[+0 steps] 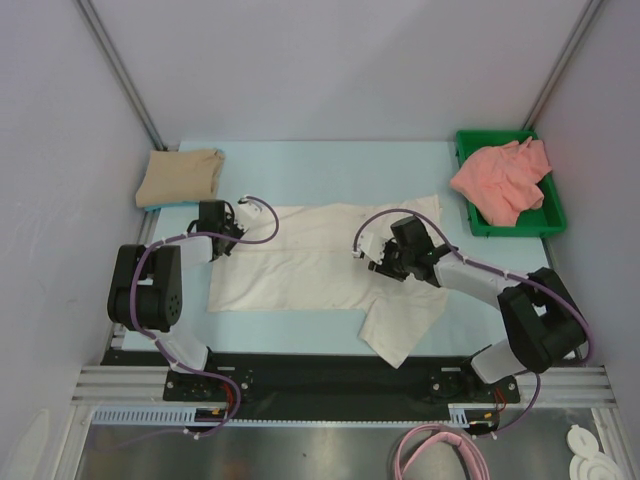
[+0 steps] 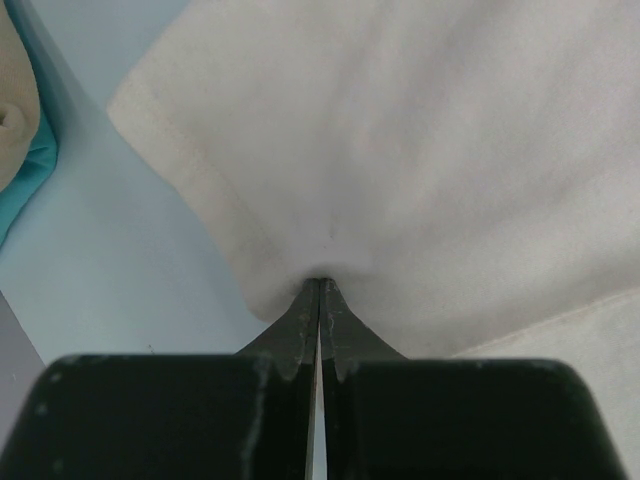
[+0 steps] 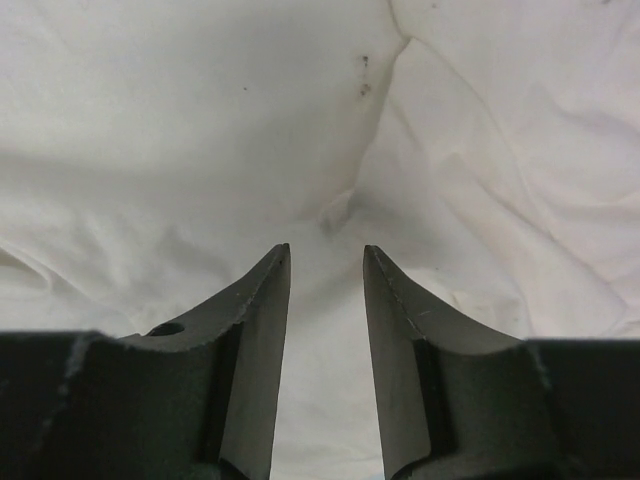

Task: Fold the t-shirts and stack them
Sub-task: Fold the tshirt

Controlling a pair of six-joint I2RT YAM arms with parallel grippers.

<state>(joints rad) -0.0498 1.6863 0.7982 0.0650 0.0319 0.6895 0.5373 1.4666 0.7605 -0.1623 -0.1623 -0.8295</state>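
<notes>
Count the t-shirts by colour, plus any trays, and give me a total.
cream-white t-shirt: 1
tan-beige t-shirt: 1
teal t-shirt: 1
salmon-pink t-shirt: 1
green tray: 1
Total: 5

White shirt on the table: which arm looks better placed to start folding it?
Left, probably. The left gripper is shut on the cream-white shirt at its edge, ready to lift it over. The right gripper is open above the cloth, holding nothing.
</notes>
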